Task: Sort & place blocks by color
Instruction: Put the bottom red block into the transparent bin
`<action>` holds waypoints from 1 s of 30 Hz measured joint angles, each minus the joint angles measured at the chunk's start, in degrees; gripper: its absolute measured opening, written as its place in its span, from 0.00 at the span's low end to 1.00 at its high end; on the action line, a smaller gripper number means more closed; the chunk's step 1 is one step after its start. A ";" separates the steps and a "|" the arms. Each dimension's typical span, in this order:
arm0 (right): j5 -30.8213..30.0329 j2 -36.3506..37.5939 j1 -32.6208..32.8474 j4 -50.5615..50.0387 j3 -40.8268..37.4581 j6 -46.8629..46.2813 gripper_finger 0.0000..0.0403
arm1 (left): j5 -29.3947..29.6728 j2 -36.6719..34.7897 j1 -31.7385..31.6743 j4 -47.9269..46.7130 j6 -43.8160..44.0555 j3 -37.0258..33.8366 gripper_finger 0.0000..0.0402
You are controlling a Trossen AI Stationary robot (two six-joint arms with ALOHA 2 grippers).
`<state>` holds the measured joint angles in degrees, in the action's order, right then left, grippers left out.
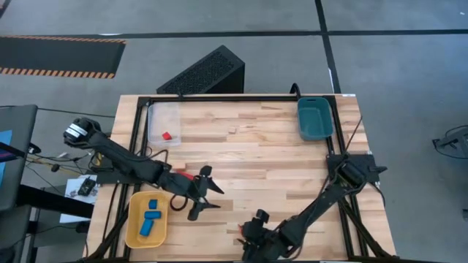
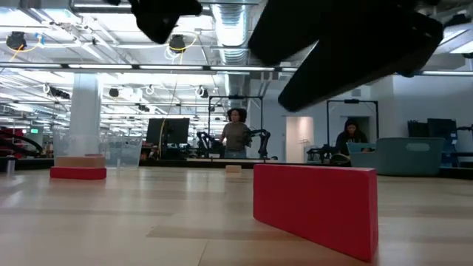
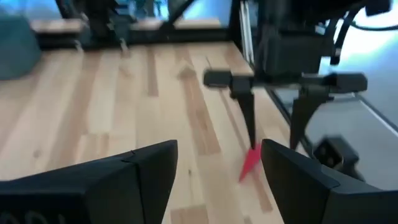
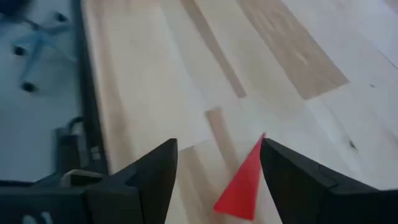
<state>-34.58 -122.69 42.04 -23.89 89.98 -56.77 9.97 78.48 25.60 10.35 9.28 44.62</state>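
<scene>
Red wedge-shaped block (image 4: 244,182) is lying on the wooden counter (image 1: 248,146) between the right hand's (image 4: 217,186) parted fingers, seemingly lining up a grasp; left hand (image 1: 204,191), spread wide, is hovering near 3 blue blocks (image 1: 151,216).

no readable text, labels or signs

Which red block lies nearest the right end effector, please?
The red wedge, between the fingers of the right end effector; another red block sits in the clear tray.
</scene>
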 joint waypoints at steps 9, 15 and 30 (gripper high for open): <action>1.72 -0.97 0.08 -10.94 3.21 -13.57 0.63 | -5.04 6.59 -0.10 0.38 0.39 0.00 0.55; 4.62 -1.22 0.38 -9.27 1.45 -13.39 0.63 | -4.76 10.21 -0.60 4.41 -1.38 0.00 0.55; 8.89 -1.33 -1.57 -1.85 -4.04 -6.87 0.63 | -1.67 13.61 -0.62 6.82 -1.58 0.02 0.55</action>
<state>-25.69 -124.02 40.47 -25.73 85.93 -63.64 8.29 92.09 24.97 17.17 7.70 44.64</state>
